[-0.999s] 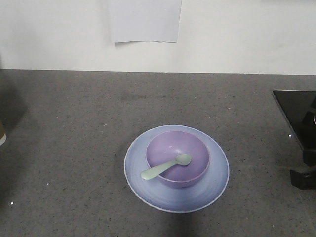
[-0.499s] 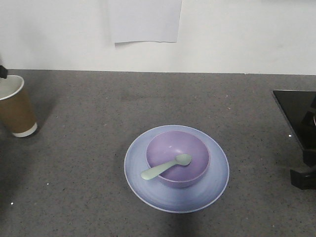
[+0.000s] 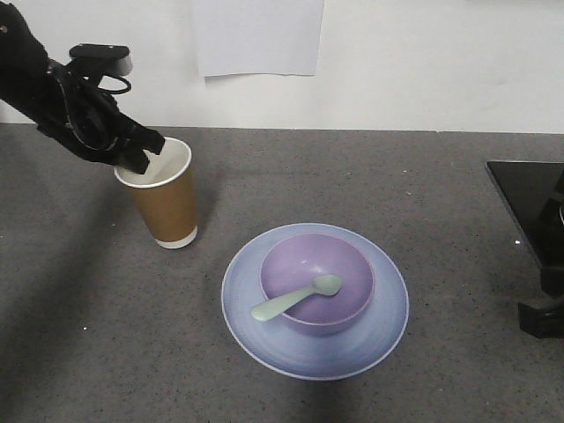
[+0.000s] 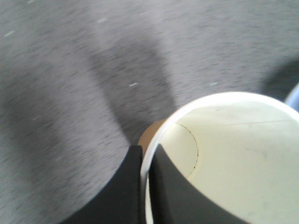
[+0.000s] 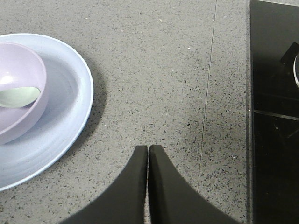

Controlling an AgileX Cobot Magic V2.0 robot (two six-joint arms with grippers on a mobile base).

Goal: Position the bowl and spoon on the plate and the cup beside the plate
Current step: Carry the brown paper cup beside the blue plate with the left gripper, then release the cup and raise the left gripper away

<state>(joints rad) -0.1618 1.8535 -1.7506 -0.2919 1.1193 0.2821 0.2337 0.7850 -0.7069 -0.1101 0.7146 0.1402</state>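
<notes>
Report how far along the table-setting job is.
Done: the bowl sits on the plate, with the spoon resting in the bowl. In hand: the left gripper pinches the rim of the cup, which stands upright on the counter, apart from the plate. Left: settle the cup beside the plate and let go. The right gripper is shut and idle.

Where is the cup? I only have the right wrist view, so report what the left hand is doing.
Observer: The left hand pinches the rim of the tall brown paper cup, one finger inside and one outside.
Operator: Give me the cup's posture.
Observer: Upright, beside the round pale blue plate and apart from it.
Operator: Check the spoon.
Observer: The small mint-green plastic spoon lies in the round lavender plastic bowl, handle resting on its rim.
</notes>
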